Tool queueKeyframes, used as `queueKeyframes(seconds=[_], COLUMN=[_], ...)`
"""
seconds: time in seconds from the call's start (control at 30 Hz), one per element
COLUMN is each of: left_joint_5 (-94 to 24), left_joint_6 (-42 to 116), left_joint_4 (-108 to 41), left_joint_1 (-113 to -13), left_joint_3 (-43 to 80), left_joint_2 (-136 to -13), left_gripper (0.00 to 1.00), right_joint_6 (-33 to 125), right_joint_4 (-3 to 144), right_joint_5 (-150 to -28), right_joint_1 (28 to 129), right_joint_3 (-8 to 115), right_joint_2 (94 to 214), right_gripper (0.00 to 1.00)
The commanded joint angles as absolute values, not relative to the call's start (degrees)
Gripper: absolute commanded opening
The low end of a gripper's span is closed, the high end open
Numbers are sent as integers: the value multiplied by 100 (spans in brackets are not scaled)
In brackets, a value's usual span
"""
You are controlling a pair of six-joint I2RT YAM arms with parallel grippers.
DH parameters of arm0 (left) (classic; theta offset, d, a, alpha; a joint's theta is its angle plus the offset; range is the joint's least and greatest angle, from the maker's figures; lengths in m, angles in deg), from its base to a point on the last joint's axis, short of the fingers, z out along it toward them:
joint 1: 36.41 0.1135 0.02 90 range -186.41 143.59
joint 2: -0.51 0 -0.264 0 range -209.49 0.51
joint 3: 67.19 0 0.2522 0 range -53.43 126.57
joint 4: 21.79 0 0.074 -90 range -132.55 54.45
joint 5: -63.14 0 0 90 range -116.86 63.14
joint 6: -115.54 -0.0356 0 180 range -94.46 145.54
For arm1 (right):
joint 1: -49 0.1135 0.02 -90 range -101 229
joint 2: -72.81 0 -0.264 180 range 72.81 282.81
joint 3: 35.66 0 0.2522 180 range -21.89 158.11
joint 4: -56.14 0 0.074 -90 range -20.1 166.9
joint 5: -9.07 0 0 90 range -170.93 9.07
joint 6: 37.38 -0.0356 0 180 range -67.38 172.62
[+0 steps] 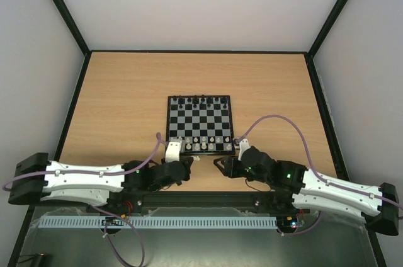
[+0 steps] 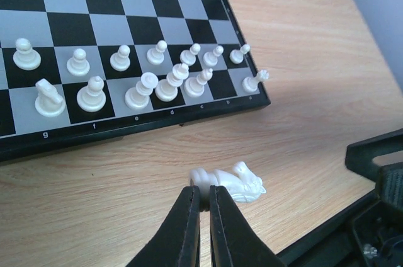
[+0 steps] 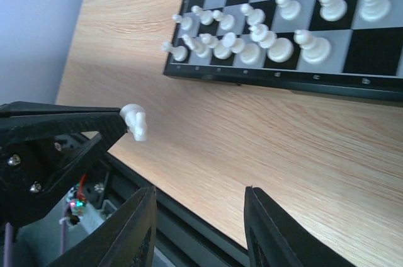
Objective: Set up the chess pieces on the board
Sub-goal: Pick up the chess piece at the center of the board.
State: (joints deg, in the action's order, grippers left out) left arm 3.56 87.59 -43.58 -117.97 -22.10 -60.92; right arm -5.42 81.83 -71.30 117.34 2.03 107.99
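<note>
My left gripper [image 2: 204,193] is shut on the base of a cream-white knight [image 2: 236,182], which lies sideways just over the wooden table, in front of the board's near edge. The board [image 2: 126,130] carries several white chess pieces [image 2: 141,90] in its two near rows, among them another knight [image 2: 49,98]. Black pieces [image 1: 200,101] line the far rows. In the right wrist view the held knight [image 3: 134,121] shows at the left finger's tip. My right gripper [image 3: 200,194] stands open over bare table with nothing between its fingers, a little right of the left gripper [image 1: 192,161].
Both arms lie low along the table's near edge, their grippers [image 1: 220,165] facing each other in front of the board [image 1: 199,122]. A black frame rail [image 3: 208,242] runs under the right gripper. Pale walls border the wooden table [image 1: 126,103] on both sides.
</note>
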Motion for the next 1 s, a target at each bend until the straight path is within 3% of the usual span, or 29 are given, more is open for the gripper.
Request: queueKeyframes(seconds=[0.0,0.5,0.97], left_joint_5=[621,454,444], left_joint_6=[8986,8988,9005], left_joint_4=[-3916,-3775,-3816], left_joint_1=[-11762,-11763,-11763], left_joint_3=[-2521,-2838,-2944], left_joint_2=[-5620,-4971,-4893], left_gripper=[2,2,2], right_joint_6=[-628,-682,-878], right_joint_4=[7204,5928,5295], right_joint_5=[-7466,-8056,-8772], right_joint_1=[11751,11525,11102], right_joint_3=[119,292,182], right_joint_2=[11003,12009,12360], right_gripper=[40,38,30])
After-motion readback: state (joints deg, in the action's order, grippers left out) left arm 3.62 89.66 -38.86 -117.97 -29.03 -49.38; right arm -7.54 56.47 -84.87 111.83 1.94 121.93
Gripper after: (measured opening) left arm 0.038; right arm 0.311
